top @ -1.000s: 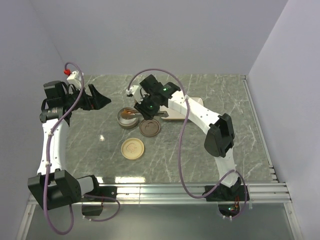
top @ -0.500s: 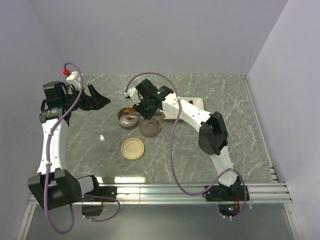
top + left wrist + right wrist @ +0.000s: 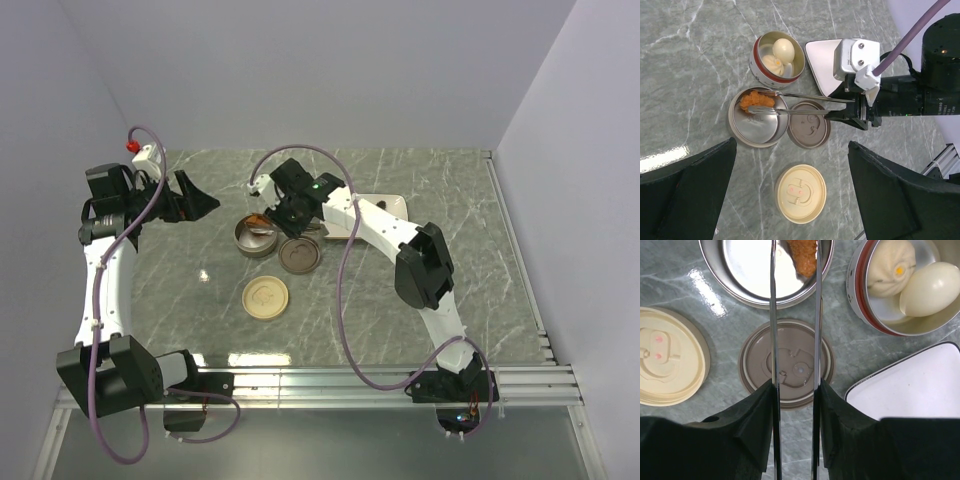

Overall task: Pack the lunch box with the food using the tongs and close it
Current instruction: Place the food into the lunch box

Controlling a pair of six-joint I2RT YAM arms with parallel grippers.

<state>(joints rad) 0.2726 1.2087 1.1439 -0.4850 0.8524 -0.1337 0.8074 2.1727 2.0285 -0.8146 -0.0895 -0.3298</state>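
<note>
Your right gripper (image 3: 795,390) is pinching the tongs (image 3: 773,315), its fingers pressing the two thin arms part-way together. The tips are reaching across the brown lid (image 3: 787,362) into the steel bowl (image 3: 757,131), where the orange chunk (image 3: 802,254) is lying against one arm. I cannot tell whether it is actually being squeezed. As I judge it, you are risking two things. The chunk may be clinging to that arm, so drawing back could be dragging it out over the rim. The low tips could also be catching the bowl's wall and shoving it toward the red-banded tin (image 3: 755,59) just beyond, which is holding the two pale balls (image 3: 783,48). Your left gripper (image 3: 198,196) is hanging well to the left, fingers spread wide, holding nothing. The right wrist view is showing the gap beside the chunk. The left wrist view is giving you the whole layout, with the white plate (image 3: 822,62) and cream lid (image 3: 800,186). In the top view I cannot make out the tin or the tong tips under the right arm.
</note>
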